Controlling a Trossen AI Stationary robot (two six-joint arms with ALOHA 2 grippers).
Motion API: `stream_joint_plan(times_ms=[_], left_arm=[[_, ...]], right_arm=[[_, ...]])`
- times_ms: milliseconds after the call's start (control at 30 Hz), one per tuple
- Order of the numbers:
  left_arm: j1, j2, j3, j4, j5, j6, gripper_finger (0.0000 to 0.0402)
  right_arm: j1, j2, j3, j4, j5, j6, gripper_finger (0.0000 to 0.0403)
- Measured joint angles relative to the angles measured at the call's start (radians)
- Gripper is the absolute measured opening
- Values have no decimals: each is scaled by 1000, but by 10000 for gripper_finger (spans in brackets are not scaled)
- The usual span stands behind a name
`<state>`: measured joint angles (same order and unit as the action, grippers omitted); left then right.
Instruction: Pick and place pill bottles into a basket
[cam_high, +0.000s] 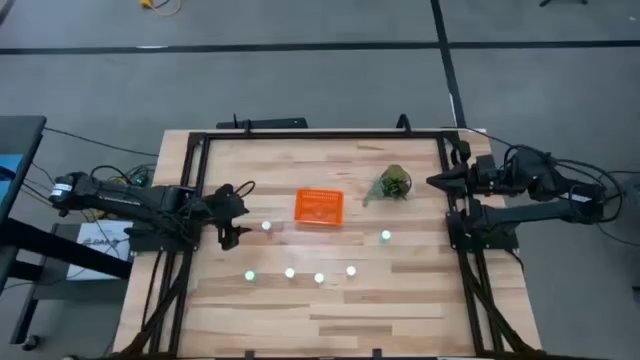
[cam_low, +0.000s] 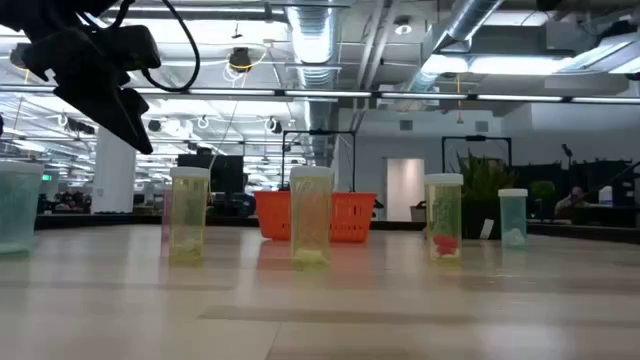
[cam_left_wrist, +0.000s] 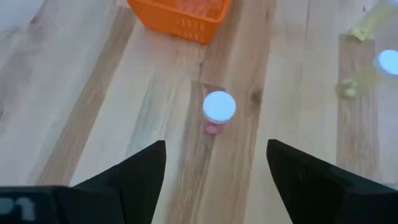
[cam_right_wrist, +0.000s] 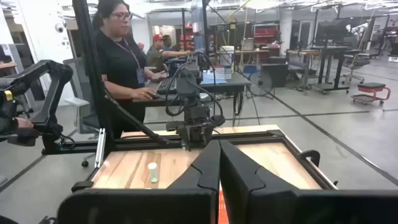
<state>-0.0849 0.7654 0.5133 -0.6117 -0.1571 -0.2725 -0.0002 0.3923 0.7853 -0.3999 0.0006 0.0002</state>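
Several pill bottles with pale caps stand upright on the wooden table: one (cam_high: 267, 227) just right of my left gripper, one (cam_high: 386, 236) toward the right, and a row (cam_high: 290, 272) nearer the front. The orange basket (cam_high: 319, 208) sits on the table at mid-table. My left gripper (cam_high: 240, 215) is open and empty. In the left wrist view its fingers (cam_left_wrist: 146, 177) stand short of the nearest bottle (cam_left_wrist: 219, 107), with the basket (cam_left_wrist: 180, 15) beyond. My right gripper (cam_high: 432, 181) is shut and empty at the table's right edge, and also shows in the right wrist view (cam_right_wrist: 219, 162).
A small green plant (cam_high: 393, 184) sits right of the basket. A dark metal frame (cam_high: 320, 134) rims the table. In the low view the bottles (cam_low: 311, 215) stand in front of the basket (cam_low: 350, 215). A person (cam_right_wrist: 124, 62) stands beyond the table's left side.
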Motion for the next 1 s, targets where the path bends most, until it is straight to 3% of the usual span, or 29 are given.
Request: stream_joint_plan(times_ms=[433, 667, 1000], left_arm=[[-2, 0, 0, -12, 20, -40, 267], [-86, 49, 0, -33, 12, -90, 267], [-150, 166, 0, 47, -130, -85, 267]], right_arm=[[0, 0, 0, 0, 0, 0, 0], [0, 0, 0, 0, 0, 0, 0], [0, 0, 0, 0, 0, 0, 0]])
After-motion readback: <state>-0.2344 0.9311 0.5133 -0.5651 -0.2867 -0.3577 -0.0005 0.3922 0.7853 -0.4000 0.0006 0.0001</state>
